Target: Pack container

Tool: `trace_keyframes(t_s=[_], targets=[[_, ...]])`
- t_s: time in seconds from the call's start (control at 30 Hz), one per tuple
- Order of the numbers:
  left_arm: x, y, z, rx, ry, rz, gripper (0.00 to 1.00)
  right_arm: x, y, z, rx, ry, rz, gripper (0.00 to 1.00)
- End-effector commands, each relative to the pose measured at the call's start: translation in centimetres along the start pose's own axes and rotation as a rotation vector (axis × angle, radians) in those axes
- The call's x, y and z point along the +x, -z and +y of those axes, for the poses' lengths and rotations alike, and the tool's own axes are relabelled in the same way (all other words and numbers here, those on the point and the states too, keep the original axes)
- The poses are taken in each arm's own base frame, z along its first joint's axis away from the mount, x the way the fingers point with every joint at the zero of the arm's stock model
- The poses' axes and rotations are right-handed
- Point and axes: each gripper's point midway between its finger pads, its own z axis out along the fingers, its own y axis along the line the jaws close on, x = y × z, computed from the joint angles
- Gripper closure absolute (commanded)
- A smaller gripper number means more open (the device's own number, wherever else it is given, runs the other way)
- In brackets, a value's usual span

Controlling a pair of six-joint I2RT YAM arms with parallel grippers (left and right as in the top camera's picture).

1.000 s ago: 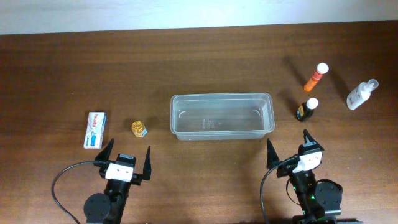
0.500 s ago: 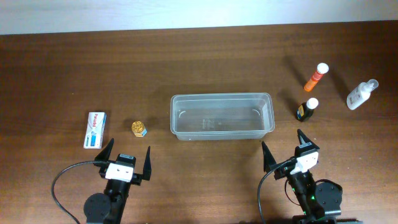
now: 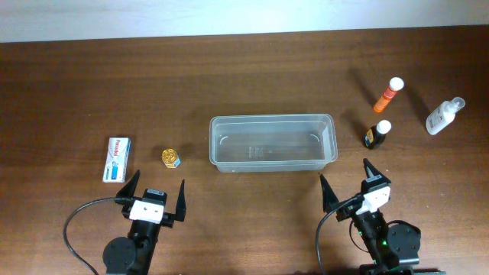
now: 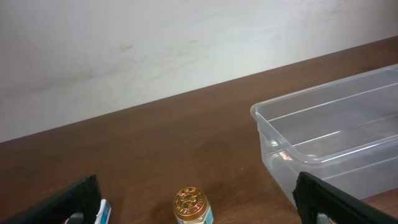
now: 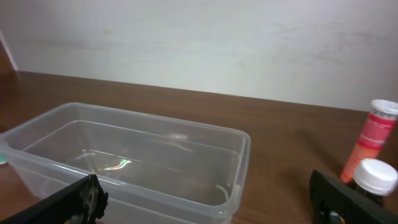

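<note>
The clear plastic container stands empty at the table's middle; it also shows in the left wrist view and the right wrist view. My left gripper is open and empty near the front edge, in front of a small gold-capped jar, which the left wrist view shows too. My right gripper is open and empty, in front of the container's right end. A dark bottle with a white cap stands just beyond it.
A white and blue box lies at the left. An orange tube with a white cap and a white spray bottle lie at the right back. The orange tube also shows in the right wrist view.
My right gripper has turned and shifted slightly left, toward the container's right end. The left arm has not moved.
</note>
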Motion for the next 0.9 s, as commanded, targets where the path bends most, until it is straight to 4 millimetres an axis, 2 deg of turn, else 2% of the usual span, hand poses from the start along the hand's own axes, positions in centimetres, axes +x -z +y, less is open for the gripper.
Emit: trace_keyframes(t_s=[0.0, 0.2, 0.4, 0.7, 0.77, 0.87], targets=[[0.2, 0.0, 0.0, 0.002, -0.015, -0.001, 0.01, -0.9, 0.1, 1.8, -0.101, 0.02, -0.042, 0.02], [0.2, 0.0, 0.0, 0.002, -0.015, -0.001, 0.01, -4.3, 0.8, 2.1, -0.111, 0.047, -0.121, 0.02], [0.2, 0.0, 0.0, 0.002, -0.015, 0.0, 0.01, -10.0, 2.6, -0.8, 0.085, 0.048, -0.15, 0.02], [0.2, 0.0, 0.0, 0.002, -0.015, 0.0, 0.01, -14.7, 5.5, -6.6, 0.446, 0.056, 0.128, 0.02], [0.2, 0.0, 0.0, 0.002, -0.015, -0.001, 0.01, -15.2, 5.7, -7.3, 0.487, 0.056, 0.212, 0.02], [0.2, 0.0, 0.0, 0.002, -0.015, 0.0, 0.0, -15.7, 4.9, -7.5, 0.476, 0.052, 0.334, 0.02]])
